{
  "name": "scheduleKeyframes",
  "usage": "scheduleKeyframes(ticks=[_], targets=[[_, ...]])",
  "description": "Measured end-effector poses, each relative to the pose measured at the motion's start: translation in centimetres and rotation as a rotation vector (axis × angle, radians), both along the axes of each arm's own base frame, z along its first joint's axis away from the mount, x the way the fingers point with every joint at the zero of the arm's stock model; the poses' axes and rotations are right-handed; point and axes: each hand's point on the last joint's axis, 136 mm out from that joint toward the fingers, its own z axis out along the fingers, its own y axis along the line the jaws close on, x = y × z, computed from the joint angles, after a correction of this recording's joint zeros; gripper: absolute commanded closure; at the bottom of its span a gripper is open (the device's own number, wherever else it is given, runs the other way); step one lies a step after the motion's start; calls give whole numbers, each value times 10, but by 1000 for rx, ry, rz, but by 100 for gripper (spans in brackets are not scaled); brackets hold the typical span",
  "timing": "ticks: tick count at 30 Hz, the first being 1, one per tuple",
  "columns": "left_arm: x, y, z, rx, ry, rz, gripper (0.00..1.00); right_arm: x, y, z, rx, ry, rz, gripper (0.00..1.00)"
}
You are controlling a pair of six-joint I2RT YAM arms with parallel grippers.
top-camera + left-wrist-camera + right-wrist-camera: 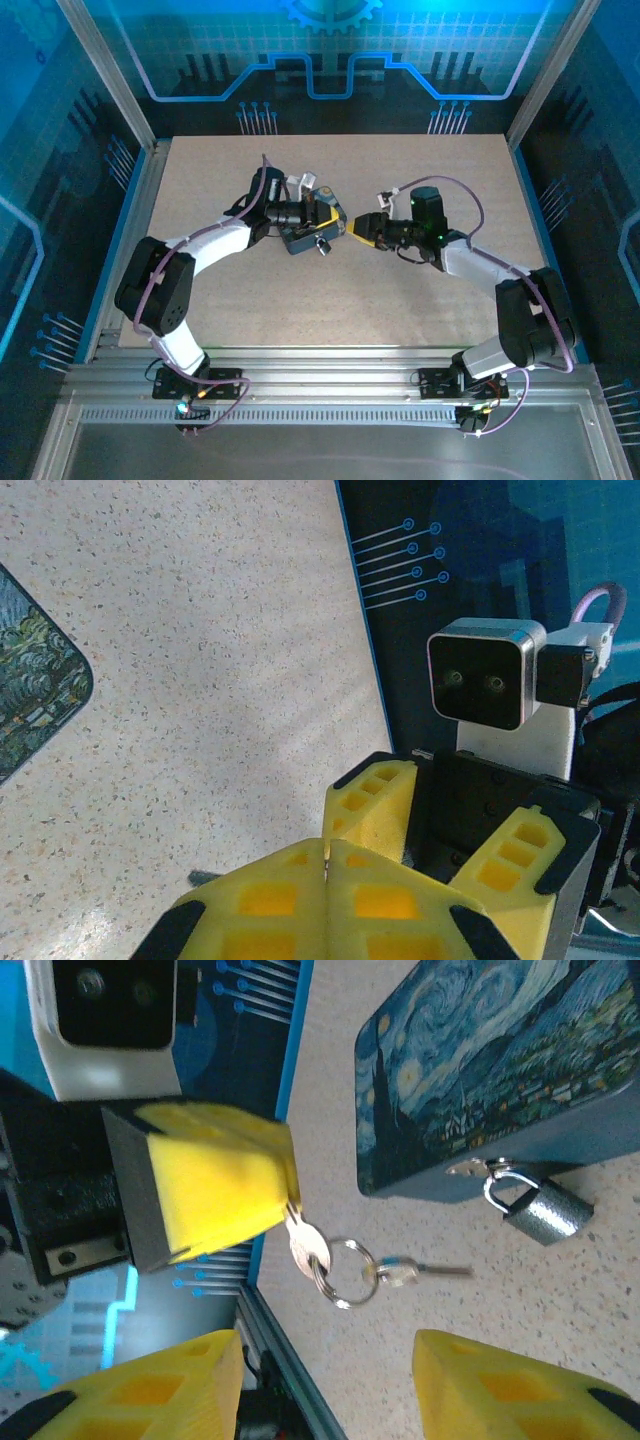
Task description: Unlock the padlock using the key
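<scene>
The table [420,300] is a pale speckled board inside a booth with blue-lit walls printed with circuit lines. A metal rail runs along the near edge.

Both arms reach in from their bases and bend toward the middle of the table, so the two claws face each other tip to tip, close together but apart. The left forearm lies low over the table and slants in from the left. The right forearm comes in from the right, a purple cable looping over it.

The left claw [270,1185] is closed, its yellow pads pinching the key [307,1247] so that the head sticks out past the tips. A ring [345,1272] hangs from that head and carries a spare key [415,1273], which dangles just beyond the left claw's tips.

The right claw [330,1360] is open, its jaws wide apart with nothing between them. The key and ring hang just ahead of its gap.

A box [500,1060] with a swirling blue picture sits ahead of the right claw and beside the left one. The padlock [545,1212] hangs from the box's front hasp, its shackle closed, a little past the spare key.
</scene>
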Motion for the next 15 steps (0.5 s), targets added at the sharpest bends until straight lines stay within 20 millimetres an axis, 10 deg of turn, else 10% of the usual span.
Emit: scheduleKeyframes(ticks=[15], targets=[[1,2,-4,-12,20,28,100,15,17,-5,53,39,-63,58]])
